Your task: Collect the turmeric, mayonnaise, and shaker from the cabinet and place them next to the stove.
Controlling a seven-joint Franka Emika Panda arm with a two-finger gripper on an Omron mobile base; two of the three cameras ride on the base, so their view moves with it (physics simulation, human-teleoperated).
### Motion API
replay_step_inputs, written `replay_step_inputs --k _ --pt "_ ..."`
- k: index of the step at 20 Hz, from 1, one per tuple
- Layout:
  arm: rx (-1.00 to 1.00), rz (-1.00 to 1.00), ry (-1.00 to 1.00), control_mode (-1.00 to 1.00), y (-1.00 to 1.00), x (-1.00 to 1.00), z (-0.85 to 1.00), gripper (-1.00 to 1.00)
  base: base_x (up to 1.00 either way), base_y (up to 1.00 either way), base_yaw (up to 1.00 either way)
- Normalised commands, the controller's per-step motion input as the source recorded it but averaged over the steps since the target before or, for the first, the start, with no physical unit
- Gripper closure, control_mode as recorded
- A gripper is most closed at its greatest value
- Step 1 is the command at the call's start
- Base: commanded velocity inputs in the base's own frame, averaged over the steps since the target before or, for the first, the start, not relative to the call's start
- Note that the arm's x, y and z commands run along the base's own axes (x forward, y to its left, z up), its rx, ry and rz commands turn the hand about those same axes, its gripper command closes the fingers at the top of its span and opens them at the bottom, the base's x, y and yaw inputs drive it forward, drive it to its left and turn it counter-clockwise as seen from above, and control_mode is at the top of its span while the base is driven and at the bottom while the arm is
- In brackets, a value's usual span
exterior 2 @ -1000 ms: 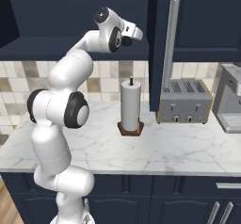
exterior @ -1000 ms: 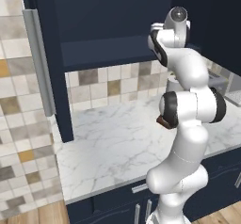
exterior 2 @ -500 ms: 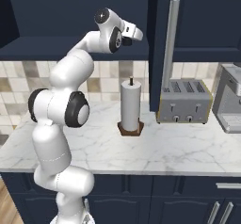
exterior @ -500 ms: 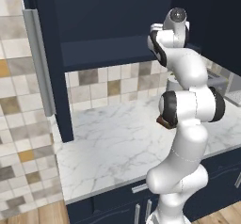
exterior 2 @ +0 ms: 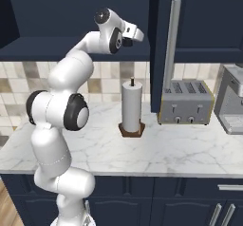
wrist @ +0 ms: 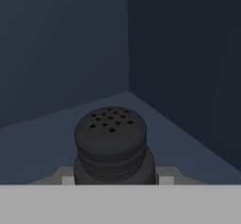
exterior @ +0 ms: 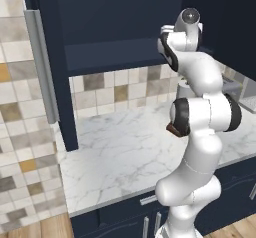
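Note:
The shaker [wrist: 111, 143], a small black cylinder with a rounded top pierced by holes, stands in the back corner of the dark navy cabinet [wrist: 66, 53]. My gripper [wrist: 115, 180] is shut on the shaker, with a pale finger pad [wrist: 162, 178] pressed to each side of it. In the right base view the hand [exterior 2: 134, 33] reaches into the cabinet above its shelf [exterior 2: 71, 49]. The left base view has the wrist [exterior: 172, 37] at the cabinet's shelf edge [exterior: 110, 62]. The turmeric, the mayonnaise and the stove are out of view.
The open cabinet door [exterior: 52, 67] with its silver bar handle [exterior: 41, 67] stands left of the arm. On the marble counter [exterior 2: 156, 151] are a paper towel roll [exterior 2: 132, 107], a toaster [exterior 2: 185, 102] and a coffee machine [exterior 2: 231, 99]. Navy drawers run below.
The jaws have closed on the shaker within the last second. The arm's pose in both base views looks the same.

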Motion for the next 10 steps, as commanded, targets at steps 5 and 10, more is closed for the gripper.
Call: replay_step_inputs --k 5,10 --pt "0.02 0.01 -0.09 -1.00 0.00 -0.84 -0.15 1.00 0.00 0.00 0.00" --pt "0.00 0.01 -0.09 -1.00 0.01 -1.00 0.02 1.00 0.00 0.00 0.00"
